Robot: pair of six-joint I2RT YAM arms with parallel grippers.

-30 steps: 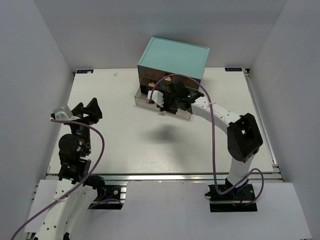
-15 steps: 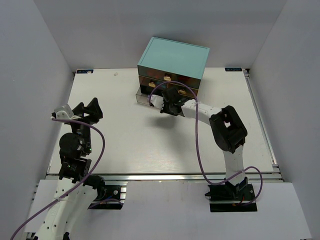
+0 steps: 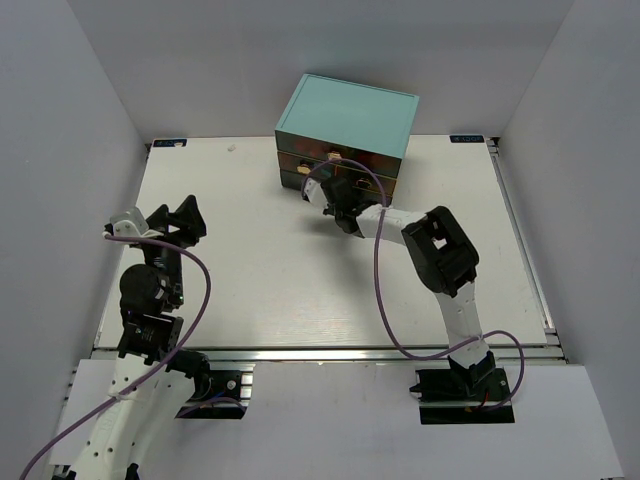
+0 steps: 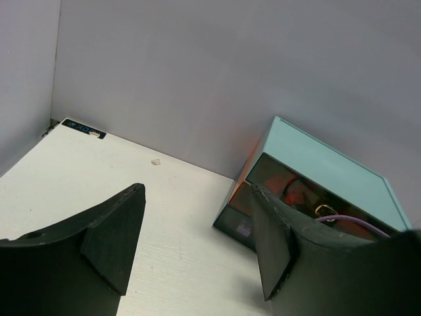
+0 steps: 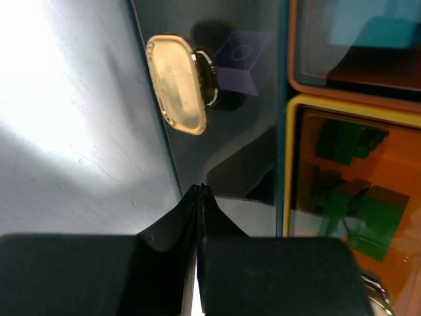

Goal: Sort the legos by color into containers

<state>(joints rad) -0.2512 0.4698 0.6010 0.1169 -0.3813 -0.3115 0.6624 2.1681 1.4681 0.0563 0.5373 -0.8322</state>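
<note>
Right now the right tool [image 5: 199,191], closed on nothing, noses at a dark drawer front [image 5: 230,145] beside its tan oval handle [image 5: 176,84] on the light-teal boxy cabinet [image 3: 350,115] at twelve o'clock. Green studded plastic bricks [image 5: 348,217] sit inside the yellow-rimmed drawer [image 5: 293,164] alongside. A hard shove could skid the cabinet. At nine o'clock the left tool [image 3: 172,222] gapes empty.

From above, the right tool [image 3: 340,210] covered part of the cabinet's [image 3: 347,115] lower drawers [image 3: 296,180], whose contents were too small to tell. At the right wrist, green legos [image 5: 358,210] showed dimly through tinted plastic, cut off below by the tool's body.
</note>
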